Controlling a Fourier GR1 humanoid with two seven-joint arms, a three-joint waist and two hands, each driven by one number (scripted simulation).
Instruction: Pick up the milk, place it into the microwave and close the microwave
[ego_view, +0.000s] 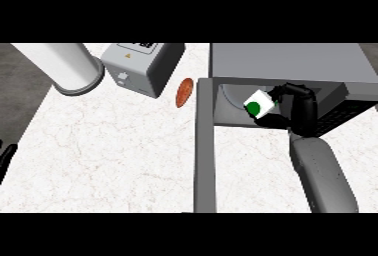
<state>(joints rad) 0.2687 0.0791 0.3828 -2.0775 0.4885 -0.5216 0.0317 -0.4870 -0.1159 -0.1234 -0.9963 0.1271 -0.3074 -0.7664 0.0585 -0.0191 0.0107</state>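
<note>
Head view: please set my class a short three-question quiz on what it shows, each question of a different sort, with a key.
1. True or false: the door of the microwave is shut.
2. Which hand holds the milk? A: left. B: right. C: neither.
3. Fill in: the orange-brown object lies on the counter between the grey appliance and the ____.

Key
1. False: the door stands open.
2. B: the right hand curls round the milk inside the microwave's opening.
3. microwave.
</note>
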